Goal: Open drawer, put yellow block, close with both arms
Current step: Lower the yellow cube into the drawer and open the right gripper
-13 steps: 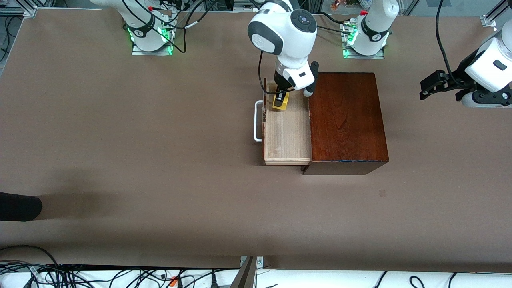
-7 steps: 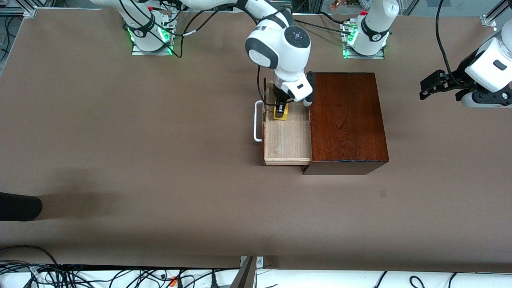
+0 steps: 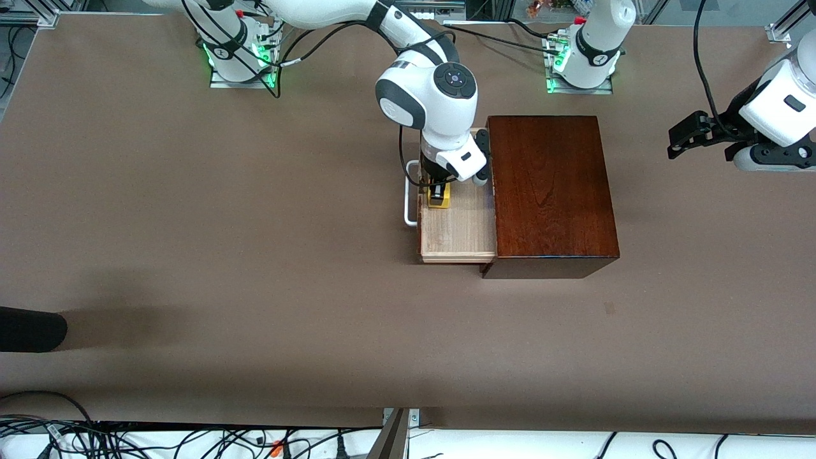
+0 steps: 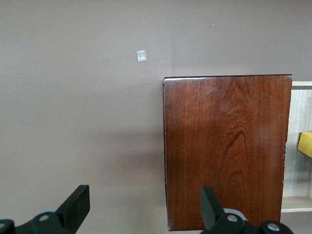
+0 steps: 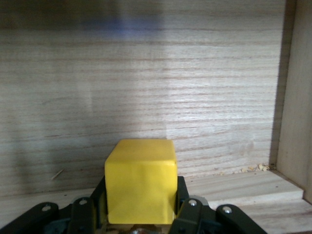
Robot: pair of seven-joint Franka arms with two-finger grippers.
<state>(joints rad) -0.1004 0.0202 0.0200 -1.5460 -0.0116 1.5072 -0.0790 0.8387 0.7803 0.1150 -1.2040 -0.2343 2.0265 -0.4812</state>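
The drawer [image 3: 456, 233] stands pulled out of the mahogany box [image 3: 551, 191], its white handle [image 3: 408, 194] toward the right arm's end. My right gripper [image 3: 438, 194] is shut on the yellow block [image 3: 440, 201] and holds it low inside the drawer, near the drawer's front. In the right wrist view the yellow block [image 5: 141, 187] sits between the fingers over the pale wood floor [image 5: 146, 87]. My left gripper [image 3: 685, 137] waits open and empty above the table at the left arm's end. Its wrist view shows the box [image 4: 226, 146], a strip of the drawer [image 4: 297, 180] and the block's edge [image 4: 306, 145].
A dark object [image 3: 29, 328] lies at the table's edge at the right arm's end. Cables [image 3: 191, 440] run along the table edge nearest the front camera. A small pale mark [image 3: 609, 308] is on the table nearer the front camera than the box.
My right gripper has carried the yellow block along the open drawer toward the front camera and lower into it. The left arm has barely moved.
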